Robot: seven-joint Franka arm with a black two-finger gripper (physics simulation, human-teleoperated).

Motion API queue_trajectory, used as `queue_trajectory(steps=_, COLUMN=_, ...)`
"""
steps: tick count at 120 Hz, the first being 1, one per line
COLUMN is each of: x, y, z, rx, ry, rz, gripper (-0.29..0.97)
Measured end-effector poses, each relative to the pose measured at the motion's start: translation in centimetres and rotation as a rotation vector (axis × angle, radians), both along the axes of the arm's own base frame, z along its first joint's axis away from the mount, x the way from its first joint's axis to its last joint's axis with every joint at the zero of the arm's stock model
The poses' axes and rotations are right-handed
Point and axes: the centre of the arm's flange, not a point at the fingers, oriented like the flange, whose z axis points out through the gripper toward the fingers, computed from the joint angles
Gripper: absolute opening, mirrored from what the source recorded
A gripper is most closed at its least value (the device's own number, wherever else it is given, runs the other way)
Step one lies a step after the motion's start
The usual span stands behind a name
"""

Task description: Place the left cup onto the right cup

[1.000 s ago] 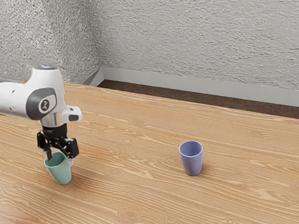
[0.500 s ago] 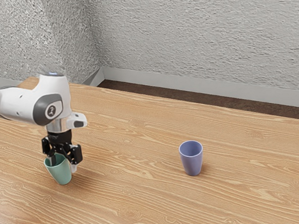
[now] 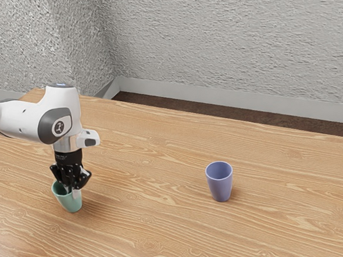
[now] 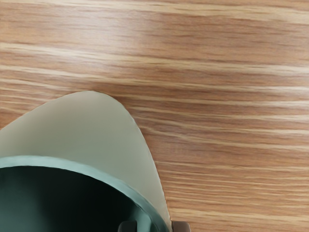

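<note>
Entry, green cup (image 3: 68,200): upright on your table (image 3: 166,233) at lower left; change logged: gripper (image 3: 69,182) has sunk and drawn its fingers together onto the rim wall, so lifting toward the purple cup (image 3: 219,181), centre-right, likely follows.

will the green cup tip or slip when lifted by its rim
Likely stiff: the green cup shows an even round rim though the gripper pinches one wall. Held off-centre like that, it may tilt a little once lifted. Its smooth, tapered wall looks somewhat slippery, so a slow lift seems wise.
</note>
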Motion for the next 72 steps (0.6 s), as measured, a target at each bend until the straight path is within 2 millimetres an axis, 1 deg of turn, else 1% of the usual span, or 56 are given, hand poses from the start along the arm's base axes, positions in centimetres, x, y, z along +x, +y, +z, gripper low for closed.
queue_trajectory(steps=22, x=0.0, y=0.1, z=0.1, rx=0.004, ry=0.002, rz=0.006, gripper=-0.08)
queue_trajectory(steps=41, x=0.7, y=0.1, z=1.0, rx=0.016, ry=-0.016, rz=0.001, gripper=-0.09)
queue_trajectory(steps=60, x=2.1, y=0.4, z=3.2, rx=0.038, ry=-0.048, rz=-0.005, gripper=-0.1)
queue_trajectory(steps=72, x=3.4, y=0.6, z=5.5, rx=0.053, ry=-0.078, rz=-0.009, gripper=-0.1)
